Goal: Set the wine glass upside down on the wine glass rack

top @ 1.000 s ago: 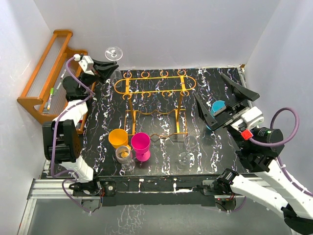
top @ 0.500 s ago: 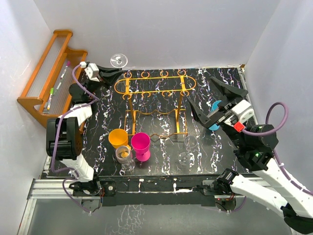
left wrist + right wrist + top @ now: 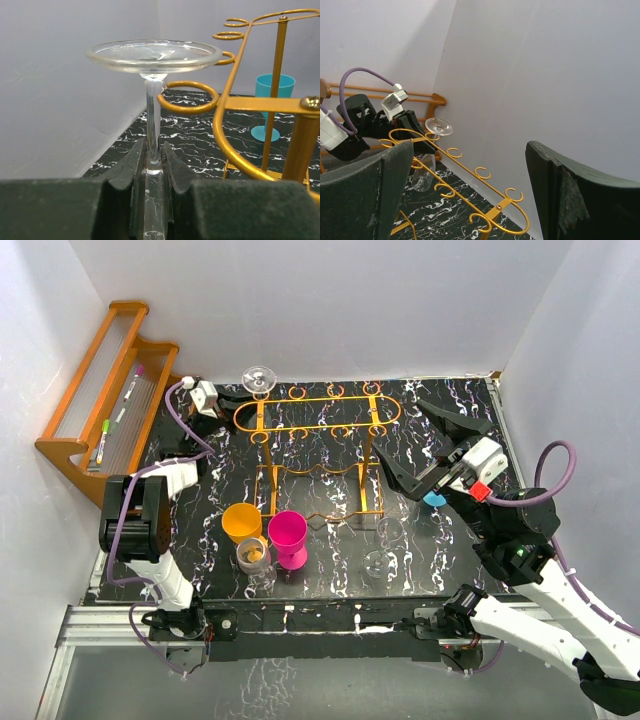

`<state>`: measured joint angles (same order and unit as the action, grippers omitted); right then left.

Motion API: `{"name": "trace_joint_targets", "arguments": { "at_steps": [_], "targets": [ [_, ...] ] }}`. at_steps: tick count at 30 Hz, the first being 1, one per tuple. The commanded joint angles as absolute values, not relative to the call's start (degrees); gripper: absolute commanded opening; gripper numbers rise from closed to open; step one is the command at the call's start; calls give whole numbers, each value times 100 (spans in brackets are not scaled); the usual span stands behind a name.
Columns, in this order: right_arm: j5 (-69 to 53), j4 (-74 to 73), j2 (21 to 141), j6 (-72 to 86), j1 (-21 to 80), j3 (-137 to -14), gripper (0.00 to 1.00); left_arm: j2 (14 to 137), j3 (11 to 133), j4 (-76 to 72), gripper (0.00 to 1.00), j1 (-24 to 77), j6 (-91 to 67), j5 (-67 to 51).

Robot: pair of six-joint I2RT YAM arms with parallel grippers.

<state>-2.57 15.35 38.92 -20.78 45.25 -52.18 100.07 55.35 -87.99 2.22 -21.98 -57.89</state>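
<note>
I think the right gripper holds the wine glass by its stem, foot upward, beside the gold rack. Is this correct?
No: the left gripper holds the wine glass by its stem, foot upward, beside the gold rack. The left wrist view shows it; the right gripper is open.

The wine glass [image 3: 154,50] is clear, smooth glass, glossy on foot and stem. The wine glass rack [image 3: 260,104] is thin metal wire in an orange-gold finish, smooth with a soft sheen. The left gripper [image 3: 153,155] has fingers [image 3: 122,170] of matt black, faintly grainy plastic. The fingers [image 3: 360,200] of the right gripper [image 3: 469,165] look equally dark, matt and slightly rough. Under the rack, the tabletop [image 3: 330,565] is glossy black with white marble veining. In front of the rack, an orange cup [image 3: 241,522] and a pink cup [image 3: 288,535] are smooth opaque plastic, like the teal cup [image 3: 272,90] to its right. Left of the rack, the stepped rack [image 3: 82,380] is brown wood with a satin finish.
</note>
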Motion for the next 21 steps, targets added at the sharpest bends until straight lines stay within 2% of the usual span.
{"name": "trace_joint_targets", "arguments": {
  "at_steps": [1, 21],
  "targets": [
    [-165, 1644, 3868, -1987, 4537, -5429, 98, 9578, 5363, -9284, 0, 237, -2041, -5949],
    [173, 1661, 3910, -1868, 4538, -5238, 98, 9153, 5015, -9480, 0, 237, -2058, -5984]
  ]
}}
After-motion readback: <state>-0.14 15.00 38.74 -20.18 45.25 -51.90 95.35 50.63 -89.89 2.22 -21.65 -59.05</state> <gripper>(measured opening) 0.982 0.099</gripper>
